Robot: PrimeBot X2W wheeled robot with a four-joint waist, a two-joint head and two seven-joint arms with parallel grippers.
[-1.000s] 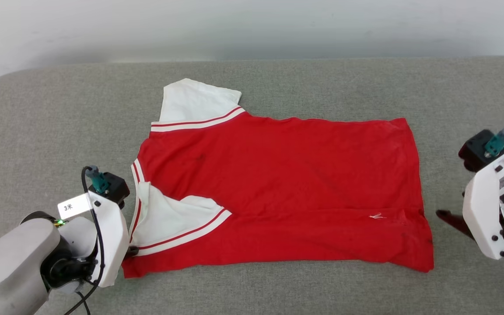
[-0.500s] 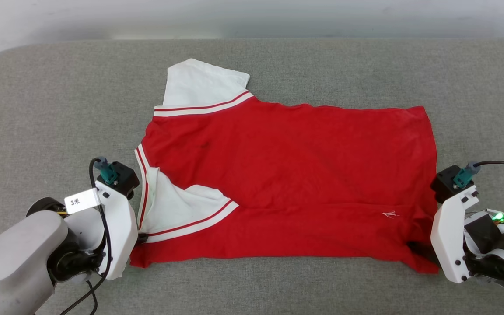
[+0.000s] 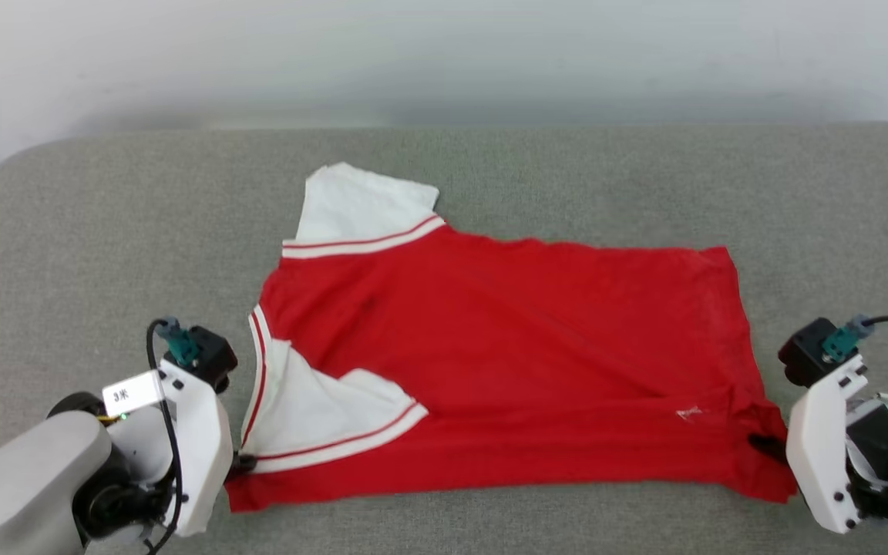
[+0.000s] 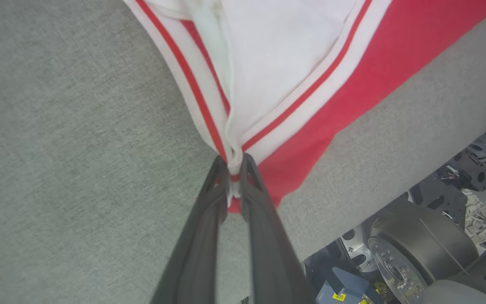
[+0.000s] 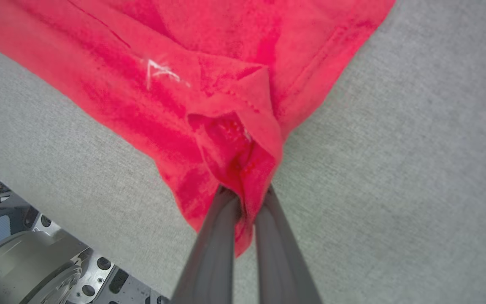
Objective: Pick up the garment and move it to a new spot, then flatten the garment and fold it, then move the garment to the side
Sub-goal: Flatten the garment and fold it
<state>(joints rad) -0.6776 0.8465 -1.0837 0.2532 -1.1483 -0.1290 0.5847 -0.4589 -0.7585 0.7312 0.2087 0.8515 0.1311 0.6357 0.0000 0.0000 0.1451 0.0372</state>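
The garment [image 3: 506, 347], a red jersey with white sleeves and striped trim, lies spread on the grey cushioned surface [image 3: 105, 231], plain red side up. One white sleeve [image 3: 359, 204] sticks out at the far left; the other [image 3: 313, 408] is folded onto the body. My left gripper [image 4: 233, 164] is shut on the striped sleeve trim [image 4: 209, 114] at the near left corner. My right gripper [image 5: 247, 198] is shut on a bunched red hem corner [image 5: 238, 143] at the near right. In the head view both grippers' fingertips are mostly hidden by their white housings.
The grey surface's front edge runs close below the garment, and my wheeled base [image 4: 411, 253] shows beyond it. A pale wall [image 3: 444, 54] stands behind the surface. Bare grey fabric stretches left, right and behind the shirt.
My right gripper moved in from the right with its jaws apart and has shut on the near right hem corner. The left gripper kept its hold. The head camera shifted.
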